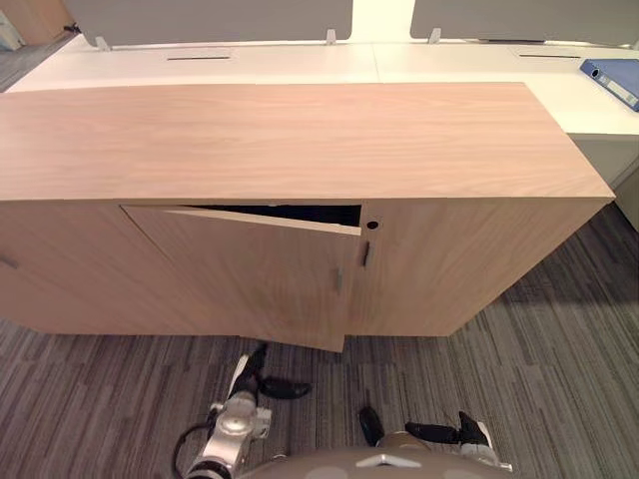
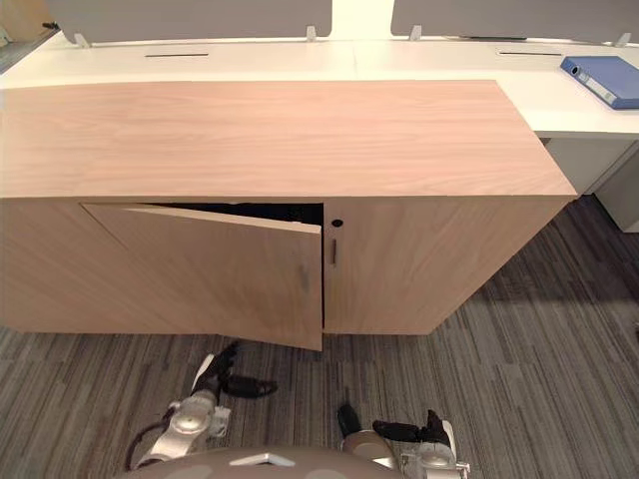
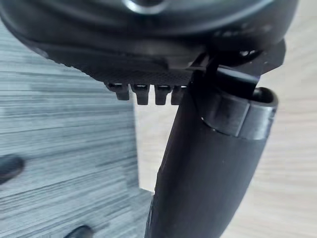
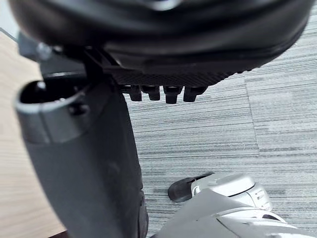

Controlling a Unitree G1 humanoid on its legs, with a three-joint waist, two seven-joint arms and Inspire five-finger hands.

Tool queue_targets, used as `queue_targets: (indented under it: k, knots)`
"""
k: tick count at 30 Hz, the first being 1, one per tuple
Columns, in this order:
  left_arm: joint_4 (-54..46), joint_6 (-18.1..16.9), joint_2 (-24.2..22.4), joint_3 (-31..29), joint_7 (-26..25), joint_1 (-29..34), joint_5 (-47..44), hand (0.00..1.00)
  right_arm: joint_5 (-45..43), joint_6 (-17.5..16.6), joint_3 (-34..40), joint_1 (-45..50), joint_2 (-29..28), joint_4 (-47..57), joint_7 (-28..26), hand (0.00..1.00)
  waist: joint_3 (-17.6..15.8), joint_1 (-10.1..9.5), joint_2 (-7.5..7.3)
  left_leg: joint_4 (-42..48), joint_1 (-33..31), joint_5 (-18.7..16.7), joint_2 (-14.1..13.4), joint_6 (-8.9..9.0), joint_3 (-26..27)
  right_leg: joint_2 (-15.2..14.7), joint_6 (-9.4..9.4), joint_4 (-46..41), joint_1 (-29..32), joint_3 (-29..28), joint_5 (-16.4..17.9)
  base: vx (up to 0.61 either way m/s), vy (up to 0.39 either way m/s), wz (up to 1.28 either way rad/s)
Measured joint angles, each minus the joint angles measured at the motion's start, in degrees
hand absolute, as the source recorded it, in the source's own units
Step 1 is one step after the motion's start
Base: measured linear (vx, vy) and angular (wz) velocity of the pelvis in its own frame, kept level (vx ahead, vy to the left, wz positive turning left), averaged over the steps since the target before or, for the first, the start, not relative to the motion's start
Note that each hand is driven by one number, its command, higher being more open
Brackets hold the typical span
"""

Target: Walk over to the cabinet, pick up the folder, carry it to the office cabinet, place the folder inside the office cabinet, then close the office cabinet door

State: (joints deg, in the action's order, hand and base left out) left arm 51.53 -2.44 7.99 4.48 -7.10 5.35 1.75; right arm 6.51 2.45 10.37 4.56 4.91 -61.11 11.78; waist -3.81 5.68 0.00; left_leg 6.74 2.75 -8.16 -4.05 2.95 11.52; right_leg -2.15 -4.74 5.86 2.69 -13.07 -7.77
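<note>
far off lies the folder (image 1: pixel 611 80); left hand (image 1: pixel 258 381) and right hand (image 1: pixel 444 433) hang relaxed, empty

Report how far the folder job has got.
Done: the robot stands at the light wooden office cabinet. In hand: nothing; the left hand and right hand hang low over the grey striped carpet, fingers relaxed. A blue folder lies on the white desk behind the cabinet. The cabinet's wooden door stands ajar, the inside too dark to read. Left: at least shutting that door.
</note>
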Motion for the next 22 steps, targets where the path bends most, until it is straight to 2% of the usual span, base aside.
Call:
queue_targets:
  k: [5, 8, 13, 16, 22]
  knots:
    - [6.88, 0.73, -0.05, -7.71, 0.2, 1.93, 0.18, 1.0, -0.03, 0.06, 2.23, 0.17, -0.16, -0.61, -0.79, 1.0, -0.1, -1.27, -0.05, -0.59, 0.71, -0.19, 0.1, 0.22, 0.17, 0.0, 0.09, 0.01, -0.21, -0.23, -0.03, 0.0, 0.024, -0.03]
    - [9.06, 0.71, 0.51, -8.9, 0.14, 2.84, 1.3, 1.0, -0.03, 0.06, 2.31, 0.08, -0.01, -1.01, -1.24, 1.0, -0.13, -1.85, 0.01, -0.65, 0.92, -0.17, 0.09, 0.17, 0.47, 0.18, 0.21, 0.0, -0.16, -0.8, -0.14, 0.02, 0.022, -0.08]
    - [9.52, 0.68, -0.86, -14.52, 0.17, 3.62, 1.15, 1.0, -0.03, 0.1, 2.38, -1.12, -0.22, -2.0, -1.77, 1.0, -0.7, -2.69, -0.91, -0.6, 1.6, -0.3, 0.14, 0.21, 1.9, 0.4, 0.26, -0.03, -0.15, -2.31, -0.65, 0.0, 0.031, -0.16]
    - [9.54, 0.67, -1.42, -17.12, 0.05, 3.86, 0.8, 1.0, 0.0, 0.19, 2.25, -2.16, -0.34, -2.2, -1.8, 1.0, -1.22, -3.08, -1.15, -0.29, 2.5, -0.94, 0.11, 1.06, 3.27, 0.57, 0.76, 0.02, -0.36, -3.28, -0.67, -0.02, 0.037, -0.26]
    - [9.56, 0.68, -2.54, -19.49, -0.02, 4.25, -1.85, 1.0, 0.04, 0.83, 4.23, -2.49, -0.27, -2.22, -1.93, 1.0, -2.52, -4.09, -0.5, 0.19, 4.33, -1.77, -0.96, 2.03, 3.61, 0.59, 2.05, 0.04, -1.96, 1.14, -0.41, -0.01, 0.012, -0.05]
